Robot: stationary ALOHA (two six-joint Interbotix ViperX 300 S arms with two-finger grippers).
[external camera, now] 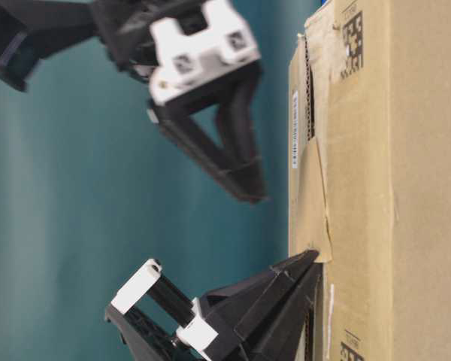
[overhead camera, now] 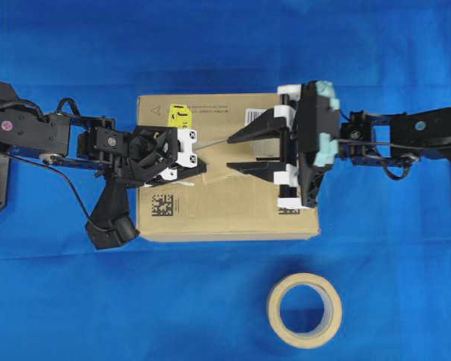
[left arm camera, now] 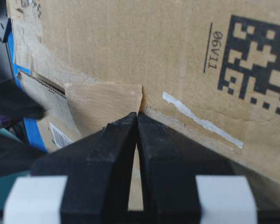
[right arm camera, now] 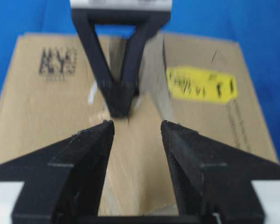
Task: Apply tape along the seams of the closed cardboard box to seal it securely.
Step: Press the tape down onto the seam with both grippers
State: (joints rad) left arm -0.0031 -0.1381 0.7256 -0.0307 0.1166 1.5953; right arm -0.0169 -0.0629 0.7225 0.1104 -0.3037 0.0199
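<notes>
The cardboard box (overhead camera: 233,214) lies in the middle of the blue cloth, with its seam (external camera: 310,83) running along the top. A short tan strip of tape (overhead camera: 216,174) lies flat across the seam near the middle. My left gripper (overhead camera: 193,162) is shut, its tips (left arm camera: 137,115) pressed down at the strip's end (left arm camera: 102,105) with nothing between them. From the right, my right gripper (overhead camera: 230,154) stands open a little above the box. Its fingers straddle the tape (right arm camera: 137,158) without touching it. It faces the left gripper (right arm camera: 117,108).
A cream tape roll (overhead camera: 304,310) lies on the cloth in front of the box, towards the right. A yellow sticker (overhead camera: 180,114) and a white barcode label (overhead camera: 255,116) sit on the far part of the box top. A black square code (overhead camera: 161,204) is at its near left.
</notes>
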